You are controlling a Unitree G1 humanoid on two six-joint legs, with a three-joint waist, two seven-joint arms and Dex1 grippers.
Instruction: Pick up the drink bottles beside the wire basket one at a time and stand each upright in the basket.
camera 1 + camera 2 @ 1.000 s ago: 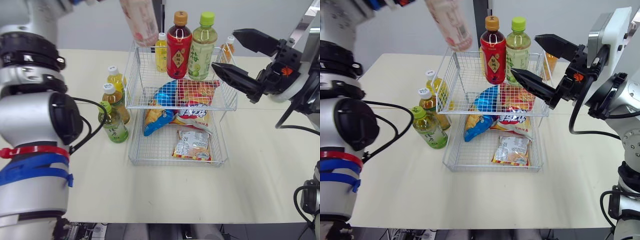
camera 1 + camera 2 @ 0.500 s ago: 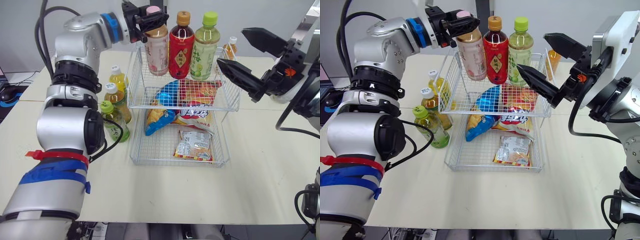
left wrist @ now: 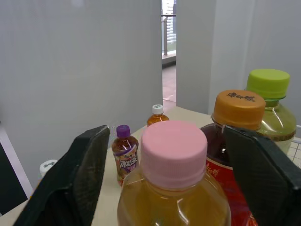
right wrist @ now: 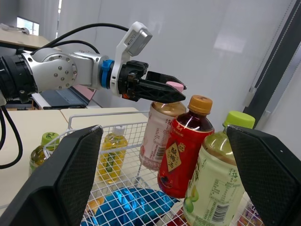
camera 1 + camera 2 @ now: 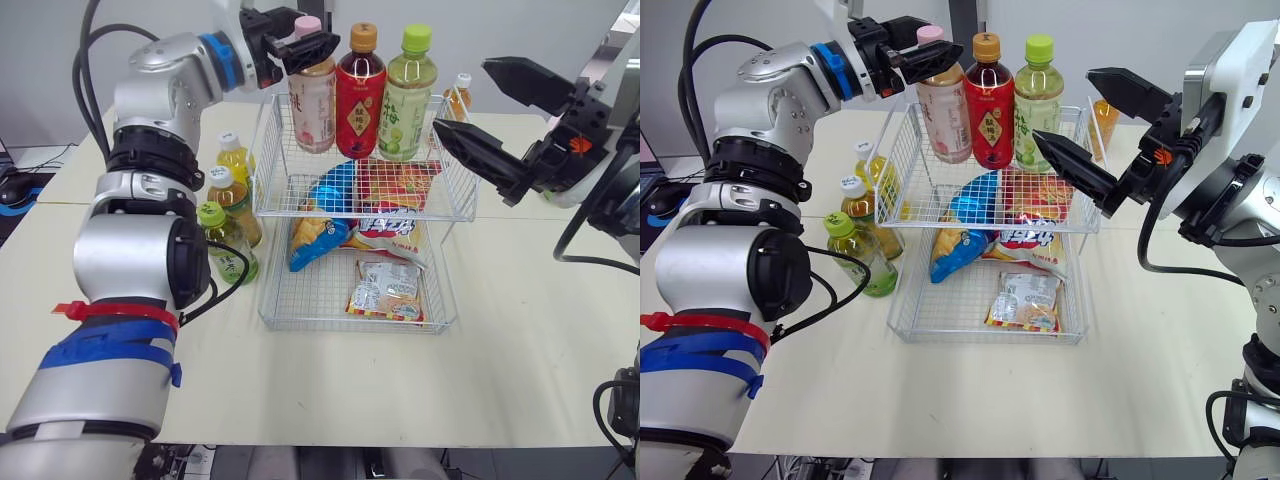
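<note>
The left gripper (image 3: 165,131) stands spread clear of the pink-capped bottle (image 5: 943,110), whose base the wire basket (image 5: 300,214) mesh partly hides; the right gripper (image 5: 1064,104) gapes empty.

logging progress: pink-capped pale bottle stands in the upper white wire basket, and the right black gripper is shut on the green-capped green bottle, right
No: the right black gripper is open and empty, not gripping the green-capped green bottle; the left eye view shows it. The rest holds.
</note>
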